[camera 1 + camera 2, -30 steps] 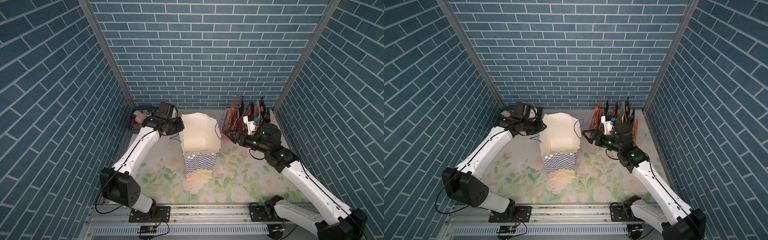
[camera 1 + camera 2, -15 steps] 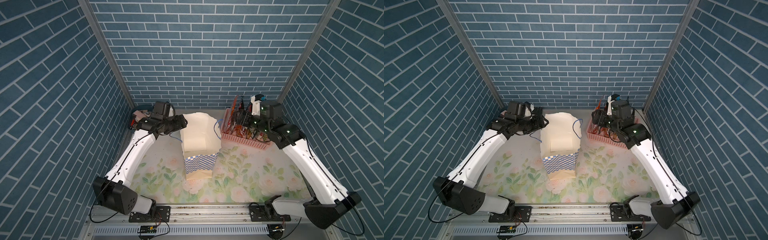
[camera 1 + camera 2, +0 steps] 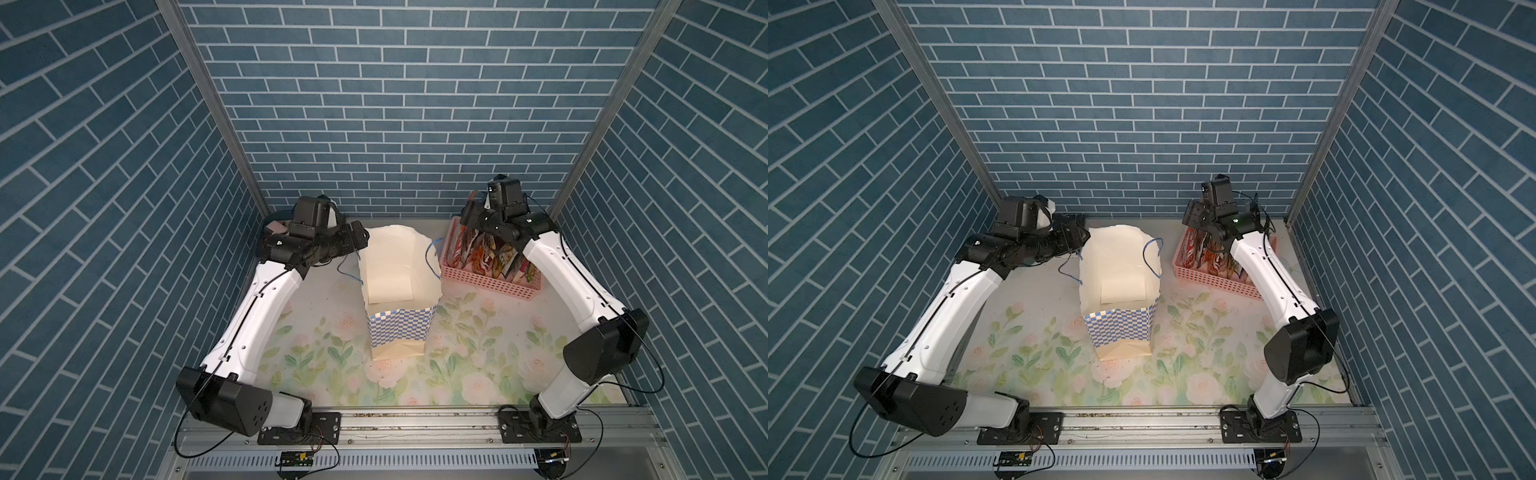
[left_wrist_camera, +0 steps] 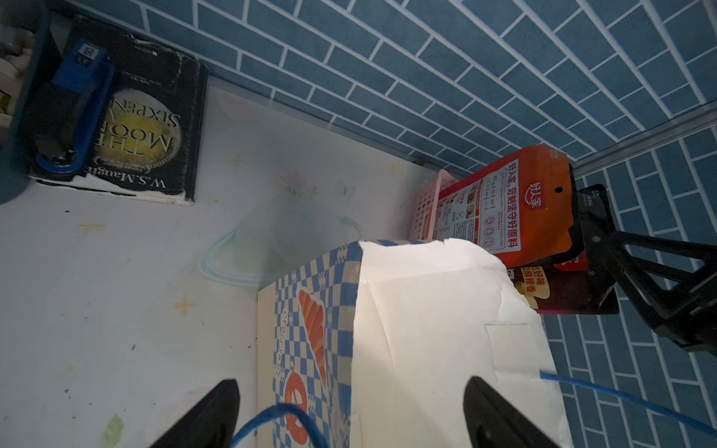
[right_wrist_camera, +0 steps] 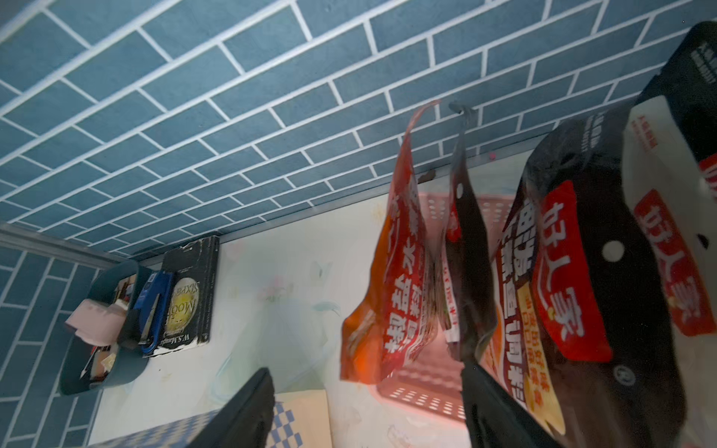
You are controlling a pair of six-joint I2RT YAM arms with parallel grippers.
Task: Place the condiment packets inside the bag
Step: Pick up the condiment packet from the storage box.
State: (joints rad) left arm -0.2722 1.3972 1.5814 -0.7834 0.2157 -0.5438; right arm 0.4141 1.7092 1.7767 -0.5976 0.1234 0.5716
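Observation:
The bag (image 3: 401, 328) (image 3: 1121, 328) stands upright mid-table with its white mouth open; no packet shows inside it. My left gripper (image 3: 358, 240) (image 4: 351, 411) is open at the bag's left rim. In the left wrist view the bag (image 4: 426, 329) wall and a blue cord handle (image 4: 271, 419) lie between the spread fingers without touching them. The condiment packets (image 3: 486, 253) (image 3: 1208, 257) stand upright in a pink basket (image 3: 486, 284). My right gripper (image 3: 469, 220) (image 5: 368, 411) hovers open over the basket's left end, holding nothing. An orange packet (image 5: 399, 294) and black packets (image 5: 574, 291) stand just ahead of it.
A black book (image 4: 155, 128) with a blue stapler (image 4: 77, 101) on it lies at the back left, beside a dark blue tray (image 5: 93, 341) of small items. The pink basket (image 3: 1217, 282) sits close to the bag's right side. Brick walls enclose the floral table.
My left gripper opened and let go of the bag's rim. My right arm swung from beside the bag back over the pink basket.

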